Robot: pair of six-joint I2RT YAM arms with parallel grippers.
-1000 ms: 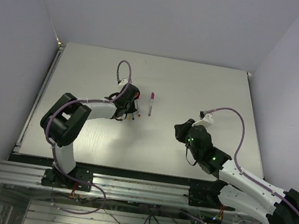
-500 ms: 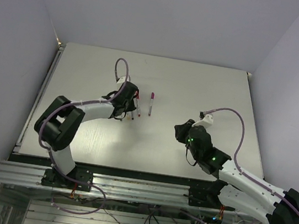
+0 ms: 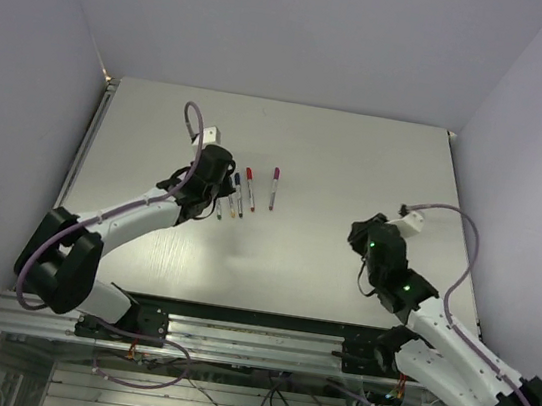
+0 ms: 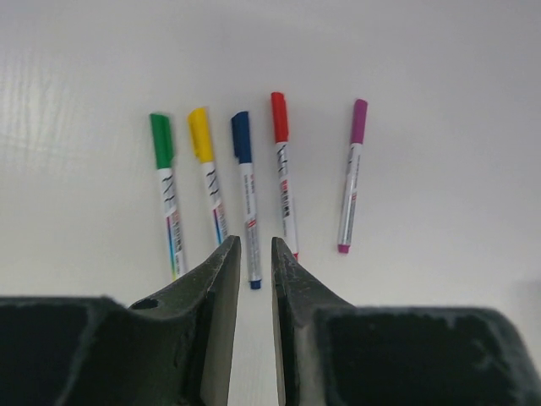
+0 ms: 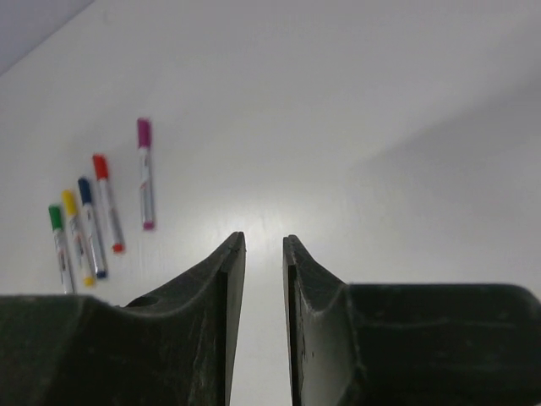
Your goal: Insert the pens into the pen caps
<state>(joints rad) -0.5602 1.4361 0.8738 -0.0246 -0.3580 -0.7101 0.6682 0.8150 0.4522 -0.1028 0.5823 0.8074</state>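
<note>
Several pens lie side by side on the white table, each with its cap on: green, yellow, blue, red, and purple set a little apart to the right. The caps, such as the red cap and the purple cap, sit on the far ends. My left gripper hovers just short of the blue pen's near end, open by a narrow gap and empty. My right gripper is far to the right of the row, slightly open and empty.
The pens' row sits at mid-table, just right of the left wrist. The right arm reaches over the table's right half. Walls close in the table on the left, back and right.
The left arm has drawn back leftward off the pens, uncovering the row. The right arm has shifted right, and its jaws have parted a little.
</note>
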